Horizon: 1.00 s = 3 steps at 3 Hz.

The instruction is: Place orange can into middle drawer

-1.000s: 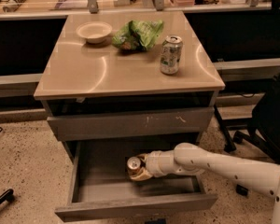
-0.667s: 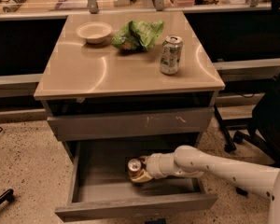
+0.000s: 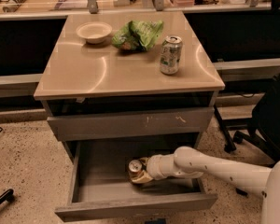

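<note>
Down in the open middle drawer (image 3: 102, 171), the robot's gripper (image 3: 140, 175) releases the orange can (image 3: 136, 166).

Reaching in from the right, the white arm (image 3: 214, 164) ends with its jaws opening around the can's lower sides. The can sits near the drawer's centre, low against the smooth grey floor, its silver top tilted up and to the left. Directly above is a closed drawer front (image 3: 130, 123) with pale scratch marks. On the bench (image 3: 84, 73) above stand a cream bowl (image 3: 94, 31), a crumpled green bag (image 3: 137, 34) beside it, and an upright silver-and-green can (image 3: 171, 55) towards the right edge. A dark office chair (image 3: 270, 120) stands at the far right.
</note>
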{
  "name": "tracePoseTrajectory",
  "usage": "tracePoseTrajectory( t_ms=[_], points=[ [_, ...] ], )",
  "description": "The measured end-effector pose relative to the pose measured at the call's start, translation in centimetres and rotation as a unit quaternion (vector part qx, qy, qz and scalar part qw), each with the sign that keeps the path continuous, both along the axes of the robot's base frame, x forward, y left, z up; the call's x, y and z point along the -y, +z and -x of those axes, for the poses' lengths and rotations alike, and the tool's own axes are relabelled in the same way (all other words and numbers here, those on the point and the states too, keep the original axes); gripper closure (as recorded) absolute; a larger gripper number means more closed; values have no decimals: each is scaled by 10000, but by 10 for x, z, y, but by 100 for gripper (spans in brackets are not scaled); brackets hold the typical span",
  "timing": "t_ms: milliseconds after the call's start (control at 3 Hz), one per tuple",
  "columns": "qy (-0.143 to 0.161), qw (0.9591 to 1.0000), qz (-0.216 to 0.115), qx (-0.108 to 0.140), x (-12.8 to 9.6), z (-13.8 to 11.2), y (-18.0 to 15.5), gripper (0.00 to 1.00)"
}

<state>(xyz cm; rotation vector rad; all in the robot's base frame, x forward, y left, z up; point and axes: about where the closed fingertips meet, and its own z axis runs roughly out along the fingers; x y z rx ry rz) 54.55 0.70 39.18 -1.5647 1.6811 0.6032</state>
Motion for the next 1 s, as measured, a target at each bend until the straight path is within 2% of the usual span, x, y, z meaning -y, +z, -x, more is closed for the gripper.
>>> tracePoseTrajectory(
  t_ms=[1000],
  points=[
    [1, 10000, 0, 0, 0, 0, 0, 11]
  ],
)
